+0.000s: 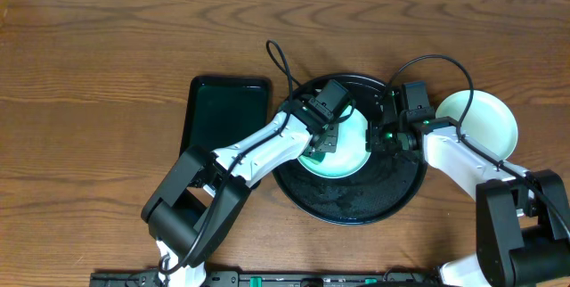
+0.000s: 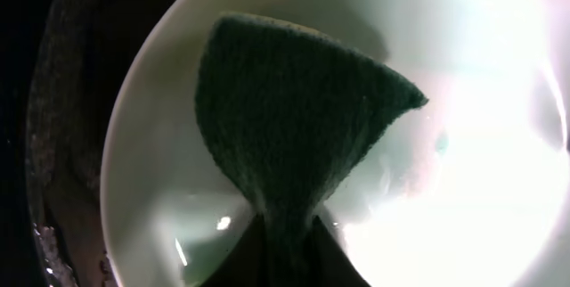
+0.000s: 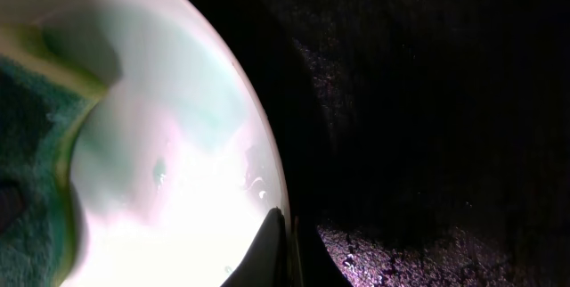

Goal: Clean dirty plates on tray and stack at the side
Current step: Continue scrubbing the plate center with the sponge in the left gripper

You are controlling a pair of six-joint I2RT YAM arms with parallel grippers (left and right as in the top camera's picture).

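Both arms rise closest to the overhead camera, bent in from the near edge of the wooden table [image 1: 89, 73]. From the left, the left arm [image 1: 258, 149] reaches over the round tray [image 1: 356, 202]. Its left gripper [image 1: 326, 135] points down onto the mint plate [image 1: 347, 164], which lies inside the tray, toward its far side. The right arm [image 1: 454, 153] comes in from the right, and the right gripper [image 1: 381, 134] sits at the plate's right edge. A second plate [image 1: 488, 119], pale and round, rests on the table just right of the tray and partly under the right arm. A rectangular tray [image 1: 225, 113], also black, lies on the table just left of the round one.

Seen from the left wrist, the two dark fingers [image 2: 236, 265] come together at the bottom of the frame. They are clamped on the narrow end of a dark green sponge [image 2: 294, 118]. The sponge fans out wide over the middle of the mint plate, whose right half is washed out by glare. The round tray's black floor and rim curve along the left.

Seen from the right wrist, the fingertips [image 3: 267, 251] are pressed together on the rim of the mint plate, pinching its edge at the bottom of the frame. The plate fills the left half, bright with glare. The green sponge shows at the far left edge, lying on the plate. The speckled black floor of the round tray fills the right half.
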